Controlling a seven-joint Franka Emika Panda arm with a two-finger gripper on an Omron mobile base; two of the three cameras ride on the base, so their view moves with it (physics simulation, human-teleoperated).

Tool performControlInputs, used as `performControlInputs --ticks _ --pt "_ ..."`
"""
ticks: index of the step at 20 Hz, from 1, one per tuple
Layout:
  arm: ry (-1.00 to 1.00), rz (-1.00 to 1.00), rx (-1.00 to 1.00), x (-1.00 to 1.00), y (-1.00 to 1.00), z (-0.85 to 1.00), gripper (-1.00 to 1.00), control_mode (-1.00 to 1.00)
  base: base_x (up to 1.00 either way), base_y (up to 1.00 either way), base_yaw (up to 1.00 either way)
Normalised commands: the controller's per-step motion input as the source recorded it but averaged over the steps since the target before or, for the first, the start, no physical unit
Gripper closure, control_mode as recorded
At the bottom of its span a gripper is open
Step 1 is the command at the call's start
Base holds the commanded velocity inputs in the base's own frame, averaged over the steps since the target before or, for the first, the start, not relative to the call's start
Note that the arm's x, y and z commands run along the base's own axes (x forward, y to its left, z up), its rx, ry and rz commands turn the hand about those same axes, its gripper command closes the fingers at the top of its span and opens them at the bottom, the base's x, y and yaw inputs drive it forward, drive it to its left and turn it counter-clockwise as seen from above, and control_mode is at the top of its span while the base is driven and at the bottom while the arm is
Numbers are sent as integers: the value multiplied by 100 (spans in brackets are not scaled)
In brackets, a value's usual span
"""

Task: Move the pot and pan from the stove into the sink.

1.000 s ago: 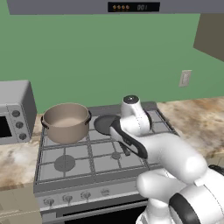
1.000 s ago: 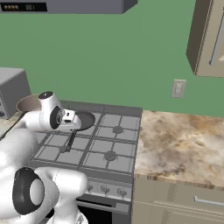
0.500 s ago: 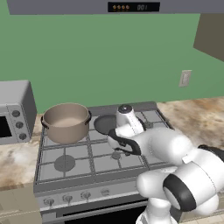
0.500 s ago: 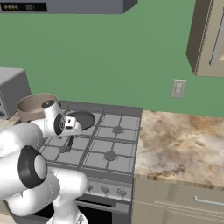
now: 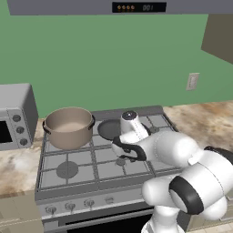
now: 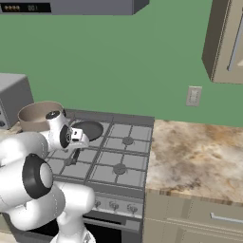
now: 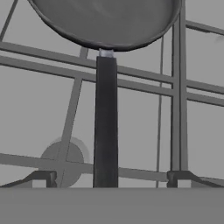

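The tan-brown pot (image 5: 68, 127) stands on the back left burner of the stove (image 5: 68, 170). To its right lies the black pan (image 5: 108, 129), its long dark handle (image 7: 105, 122) pointing toward the stove's front. My gripper (image 7: 109, 177) is open and low over the grate. One fingertip (image 7: 41, 177) stands on each side of the handle without touching it. From the right base view, the pot (image 6: 38, 114) and pan (image 6: 88, 128) sit behind my hand. The sink is out of view.
A grey microwave (image 5: 16, 116) stands on the counter left of the stove. A marbled counter (image 6: 199, 156) runs to the right below a wall outlet (image 6: 193, 96) and an upper cabinet (image 6: 228, 42). A range hood (image 5: 136, 7) hangs above.
My hand has come down and slightly left, from above the pan to low over its handle. The jaws stayed open. Pot and pan have not moved.
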Motion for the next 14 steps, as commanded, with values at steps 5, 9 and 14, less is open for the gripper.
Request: performControlInputs --ticks 5,9,14 --pt "2 0 5 4 -4 -25 -100 -100 0 0 0" --pt "0 0 4 0 -1 -6 -100 -100 0 0 0" --pt "0 0 1 0 0 -3 -100 -100 0 0 0"
